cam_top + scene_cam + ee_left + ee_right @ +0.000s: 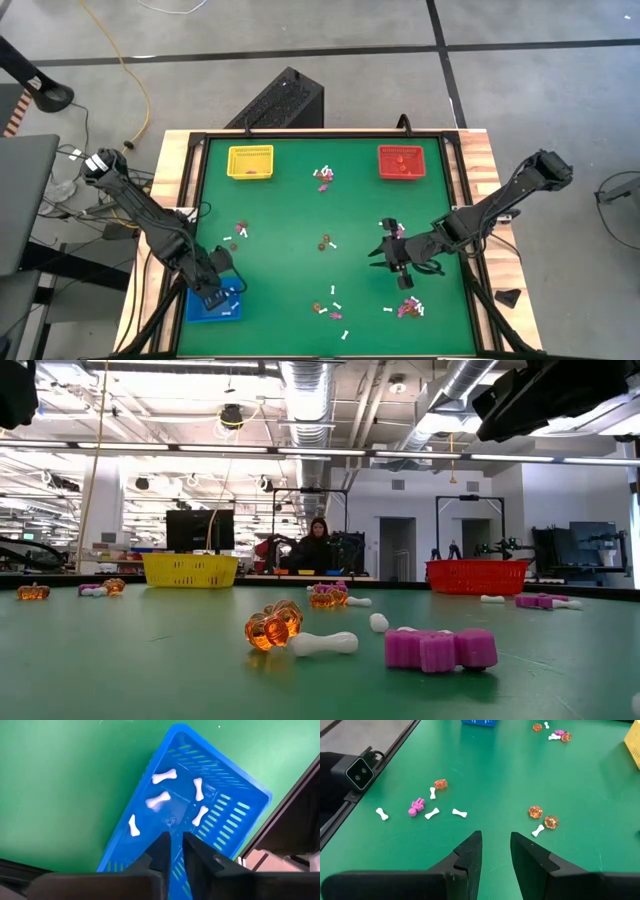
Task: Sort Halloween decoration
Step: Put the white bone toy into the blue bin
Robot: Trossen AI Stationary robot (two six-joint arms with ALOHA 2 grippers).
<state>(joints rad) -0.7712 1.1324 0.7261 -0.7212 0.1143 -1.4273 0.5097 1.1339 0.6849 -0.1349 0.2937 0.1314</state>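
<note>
- Above the blue tray (214, 305) at the table's near-left corner, the left gripper (172, 847) hangs over the slotted floor with its fingers a narrow gap apart and nothing between them.
- Five white bones (164, 776) lie loose in that tray. One appears blurred, so it may be dropping. The placement suggests that white pieces belong in this tray.
- Near the right-centre of the green mat (290, 200), the right gripper (496, 851) hovers with its fingers moderately parted and nothing between them.
- Ahead of the right gripper, unsorted Halloween decoration (418, 806) lies scattered in small mixed clusters: white bones, a pink piece and orange pumpkins (535, 812).
- Further clusters lie across the mat at centre, left-centre, far-centre and along the near edge.
- At the far edge, the yellow tray (250, 161) and the red tray (402, 162) stand well apart. The contents of each are too small to identify.
- Arm pose: the left arm reaches forward along the table's left side. The right arm reaches inward from the right edge and is folded at the elbow.
- Sorting is judged to be at an early stage, since most pieces remain on the mat.
</note>
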